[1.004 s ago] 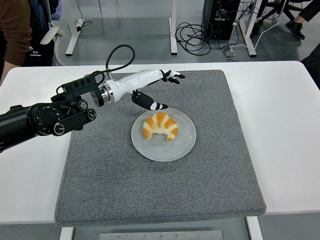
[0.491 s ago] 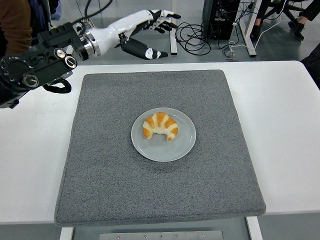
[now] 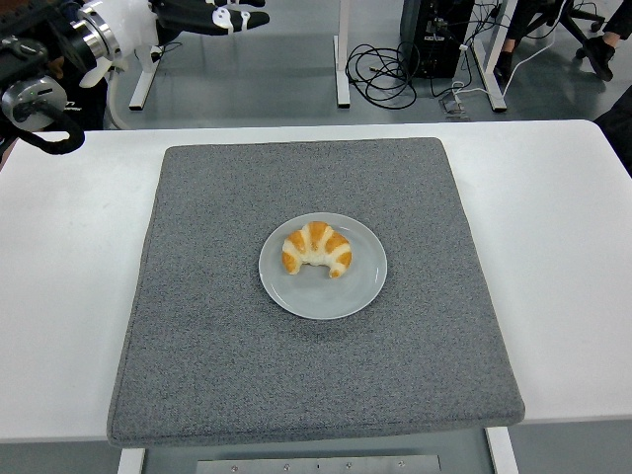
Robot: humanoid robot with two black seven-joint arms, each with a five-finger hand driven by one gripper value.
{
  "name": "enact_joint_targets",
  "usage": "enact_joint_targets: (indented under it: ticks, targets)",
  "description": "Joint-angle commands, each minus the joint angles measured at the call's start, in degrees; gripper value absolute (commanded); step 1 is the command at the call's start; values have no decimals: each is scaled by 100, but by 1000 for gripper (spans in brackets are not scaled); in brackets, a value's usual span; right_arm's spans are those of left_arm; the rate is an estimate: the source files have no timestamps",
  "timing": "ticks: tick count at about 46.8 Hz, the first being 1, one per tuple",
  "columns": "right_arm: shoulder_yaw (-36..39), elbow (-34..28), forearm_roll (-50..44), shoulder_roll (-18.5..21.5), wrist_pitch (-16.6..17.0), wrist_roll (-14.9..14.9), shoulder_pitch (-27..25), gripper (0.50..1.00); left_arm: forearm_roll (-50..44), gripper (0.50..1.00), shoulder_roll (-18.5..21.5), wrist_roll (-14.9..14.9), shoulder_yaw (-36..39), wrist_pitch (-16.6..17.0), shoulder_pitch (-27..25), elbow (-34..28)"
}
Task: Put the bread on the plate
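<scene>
A golden croissant [image 3: 316,249] lies on a round grey plate [image 3: 360,286] in the middle of a grey mat [image 3: 217,346]. My left hand [image 3: 229,14] is high at the picture's top left, far above and behind the plate. Only part of the left hand shows at the edge, with its fingers extended and nothing in them. The black forearm [image 3: 39,69] runs off the left edge. My right arm does not show.
The white table [image 3: 563,257] surrounds the mat. Beyond its far edge stand desk legs [image 3: 343,59], a tangle of cables [image 3: 395,69] and a dark computer case [image 3: 434,35]. A person's shoe [image 3: 597,54] shows at the top right.
My left arm has lifted away from the plate, rising up and to the left until the hand is nearly out of the picture. The croissant and plate have not moved.
</scene>
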Motion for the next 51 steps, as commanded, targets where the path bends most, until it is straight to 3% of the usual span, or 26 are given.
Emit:
enact_joint_targets:
  ticks: [1,12,29,36,41,51]
  targets:
    - [0,-3,0,0,1,-1,-10,1000,-299,825,48,2,-216,-166,257,89]
    - [-9,-3,0,0,1,-1,-19,1000,-537,846,40,37,-1376,-940,1127,370]
    - [0,6,0,0,10,-1,-28,1000,-581,861,-127,151,-1667,-984,1637,686]
    - [0,15,0,0,19,-1,-37,1000,-589,861,-400,555,-1676,-967,1874,941]
    - [0,15,0,0,19,-1,-72,1000,-607,864,-619,617,-1676,-967,1945,1117]
    - [0,15,0,0,10,-10,-81,1000,-607,951,-795,573,-1676,-958,2077,1126]
